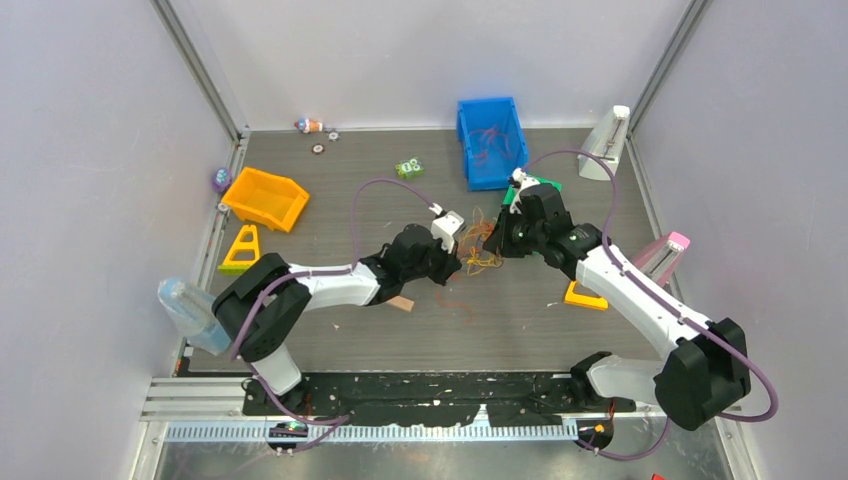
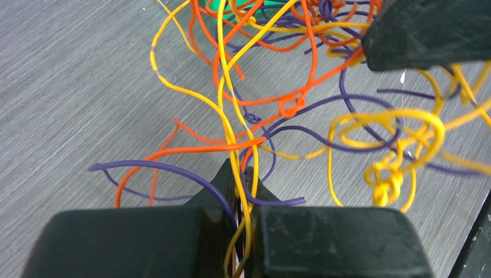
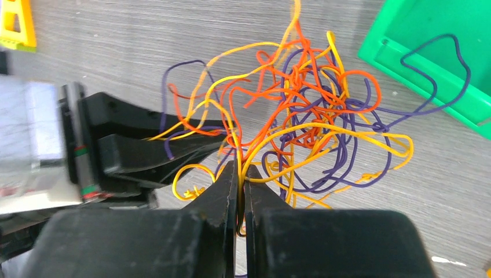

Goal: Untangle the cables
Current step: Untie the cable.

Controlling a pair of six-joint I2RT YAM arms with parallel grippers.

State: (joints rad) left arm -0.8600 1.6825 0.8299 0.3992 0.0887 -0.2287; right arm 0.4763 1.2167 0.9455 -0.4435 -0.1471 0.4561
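Observation:
The cables (image 1: 480, 243) are a tangled bunch of thin yellow, orange and purple wires at the table's middle, between my two grippers. My left gripper (image 1: 456, 262) sits at the bunch's left side and my right gripper (image 1: 497, 243) at its right side. In the left wrist view my left gripper (image 2: 241, 171) is shut on yellow, orange and purple strands of the cables (image 2: 289, 81). In the right wrist view my right gripper (image 3: 240, 169) is shut on yellow strands of the cables (image 3: 307, 104), with the left gripper's black fingers (image 3: 156, 153) close on the left.
A blue bin (image 1: 490, 140) with red wires stands at the back. A green tray (image 1: 530, 188) lies under the right arm and shows in the right wrist view (image 3: 440, 52). An orange bin (image 1: 265, 198), yellow triangle (image 1: 242, 250), orange block (image 1: 585, 296) and loose red wire (image 1: 460, 302) lie around.

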